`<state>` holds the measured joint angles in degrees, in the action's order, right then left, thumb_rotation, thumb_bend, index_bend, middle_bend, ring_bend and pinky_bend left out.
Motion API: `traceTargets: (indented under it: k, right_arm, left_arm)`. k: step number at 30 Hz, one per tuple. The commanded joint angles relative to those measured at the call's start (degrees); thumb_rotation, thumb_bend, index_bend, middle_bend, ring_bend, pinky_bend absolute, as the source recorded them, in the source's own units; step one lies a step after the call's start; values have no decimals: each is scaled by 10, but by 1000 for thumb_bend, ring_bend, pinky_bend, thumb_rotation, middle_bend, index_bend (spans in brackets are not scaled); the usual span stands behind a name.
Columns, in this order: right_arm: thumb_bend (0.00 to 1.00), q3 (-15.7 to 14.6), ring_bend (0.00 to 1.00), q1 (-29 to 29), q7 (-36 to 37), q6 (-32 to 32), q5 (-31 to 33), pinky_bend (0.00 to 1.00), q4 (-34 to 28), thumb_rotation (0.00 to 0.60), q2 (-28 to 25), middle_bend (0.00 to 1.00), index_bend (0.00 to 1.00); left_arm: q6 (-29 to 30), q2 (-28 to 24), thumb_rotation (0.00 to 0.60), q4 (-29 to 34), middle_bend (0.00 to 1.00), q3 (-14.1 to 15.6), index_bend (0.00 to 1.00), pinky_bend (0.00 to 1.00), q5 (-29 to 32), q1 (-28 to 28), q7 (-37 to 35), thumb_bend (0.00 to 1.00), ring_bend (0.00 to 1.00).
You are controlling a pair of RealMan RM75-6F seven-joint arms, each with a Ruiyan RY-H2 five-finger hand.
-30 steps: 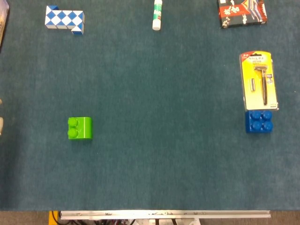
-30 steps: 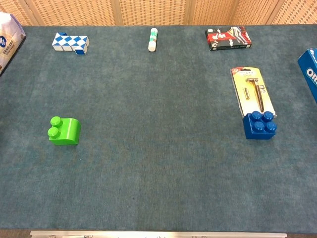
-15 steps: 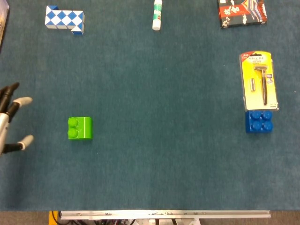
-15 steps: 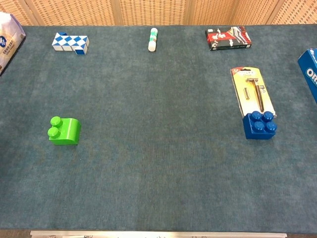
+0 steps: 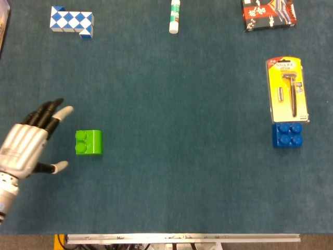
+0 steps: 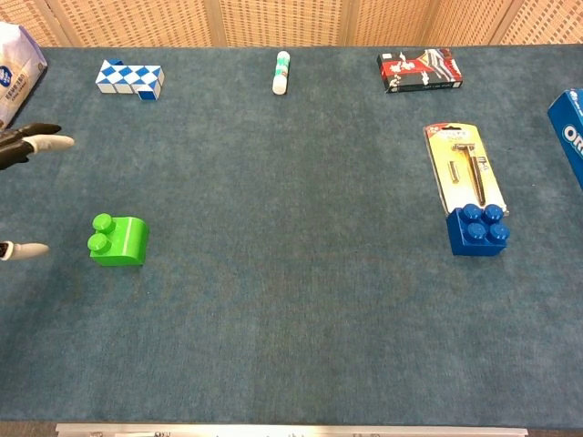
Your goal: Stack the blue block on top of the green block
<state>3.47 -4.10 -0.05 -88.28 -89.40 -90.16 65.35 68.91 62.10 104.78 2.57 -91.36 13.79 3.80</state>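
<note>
The blue block (image 5: pixel 287 135) sits near the right edge of the table (image 5: pixel 182 156), studs up, touching the near end of a yellow razor package (image 5: pixel 287 88). The green block (image 5: pixel 88 142) lies well apart from it toward the left edge, also untouched. Since half a second ago the left hand (image 5: pixel 28 141) has come further in from the left edge; before, only its fingertips showed in the head view. It now hovers just beside the green block, fingers spread and holding nothing. The blocks have not moved. Along the far edge lie a blue-and-white checkered snake puzzle (image 5: pixel 72 21), a glue stick (image 5: pixel 175 15) and a red-and-black box (image 5: pixel 268 14).
</note>
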Motion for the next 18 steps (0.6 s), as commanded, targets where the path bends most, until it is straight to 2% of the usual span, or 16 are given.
traceTargets:
  k: [1, 10, 18]
  right_arm:
    - [433, 1, 274, 2, 4, -4, 0, 330, 0, 600, -2, 299, 393]
    - [432, 4, 273, 5, 15, -9, 2, 330, 0, 600, -7, 299, 393]
    - [433, 4, 273, 6, 19, -11, 1, 330, -2, 600, -10, 299, 393]
  left_arm:
    - [-17, 14, 600, 3, 0, 2, 40, 157, -2, 12, 8, 35, 0]
    - [-57, 56, 600, -4, 0, -1, 0, 72, 21, 37, 46, 23, 0]
    - [-69, 97, 600, -37, 0, -8, 0, 50, 57, 46, 91, 23, 0]
